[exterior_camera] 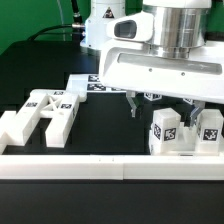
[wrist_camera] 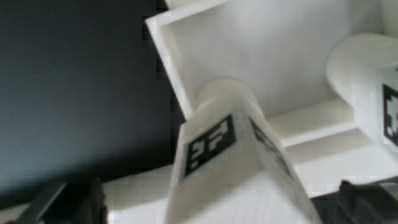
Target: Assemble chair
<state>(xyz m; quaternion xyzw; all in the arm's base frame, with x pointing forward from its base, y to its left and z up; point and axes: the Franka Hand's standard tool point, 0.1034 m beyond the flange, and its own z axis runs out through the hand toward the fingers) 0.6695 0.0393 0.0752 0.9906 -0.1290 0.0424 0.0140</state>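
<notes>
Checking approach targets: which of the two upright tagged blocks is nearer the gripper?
The inner block, on the pair's side toward the exterior view's left, below the open gripper; the outer block stands by the exterior view's right edge.

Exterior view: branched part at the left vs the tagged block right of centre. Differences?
Pose: the branched part lies flat, tags facing up; the block stands upright, tag facing the camera. Shape: the branched part is wide with several arms; the block is a single compact piece. Both are white plastic with black-and-white square tags.

Exterior low, facing arm [exterior_camera: 170, 40]; wrist close above shared chair parts [exterior_camera: 166, 132] [wrist_camera: 222, 140]
</notes>
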